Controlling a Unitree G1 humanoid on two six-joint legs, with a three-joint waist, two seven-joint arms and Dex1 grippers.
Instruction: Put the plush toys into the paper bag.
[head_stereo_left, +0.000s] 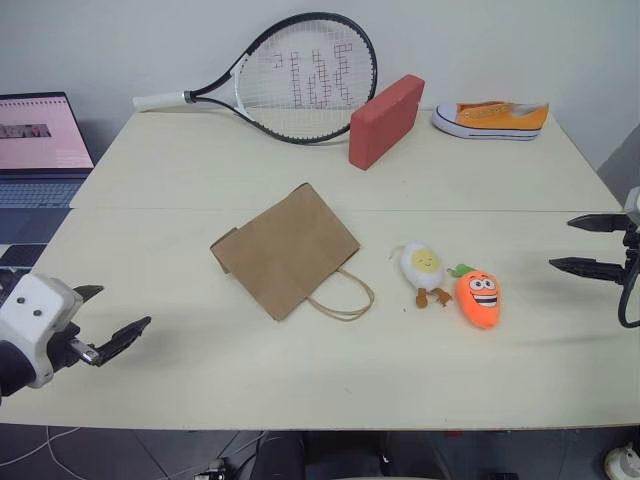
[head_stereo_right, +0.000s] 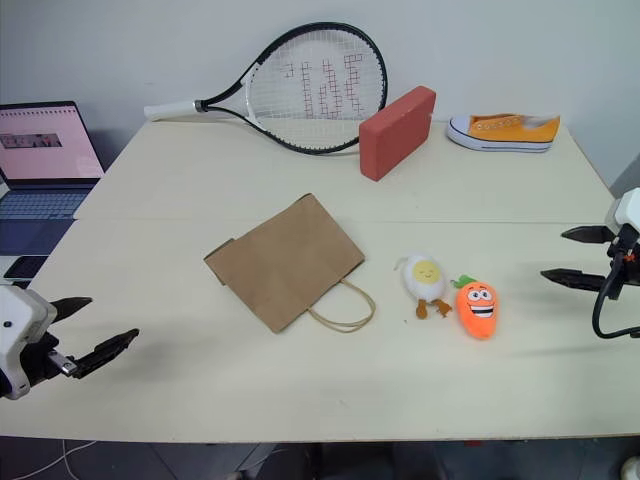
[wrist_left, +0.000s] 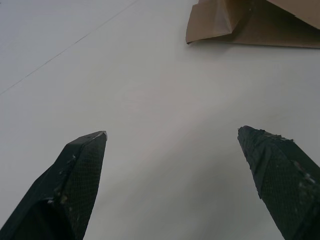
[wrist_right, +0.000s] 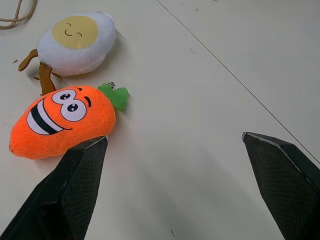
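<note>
Head views show the bag (head_stereo_left: 286, 247) lying flat near the middle of the tabletop, its handles (head_stereo_left: 343, 297) pointing toward the front edge and its mouth apparently pressed shut, though that end is hard to read from here. Both toys lie outside it on the bare tabletop, toward the right edge: the egg (head_stereo_left: 423, 269) just beside the handles, and the carrot (head_stereo_left: 478, 296) next to the egg, close enough that they may touch. Nothing of the task is done yet, judging by this: both toys are still to be picked up, and the bag probably needs opening or propping before either can go in. At the right edge the right gripper (head_stereo_left: 590, 243) hangs near the carrot with its fingers spread wide and nothing between them; its wrist view looks down on the carrot and egg. By the front left corner, well apart from the bag, the left gripper (head_stereo_left: 108, 318) also stands wide open and empty. Along the far edge sit a racket (head_stereo_left: 290, 80), a red block (head_stereo_left: 385, 120) and a sneaker (head_stereo_left: 492, 118), none involved.
</note>
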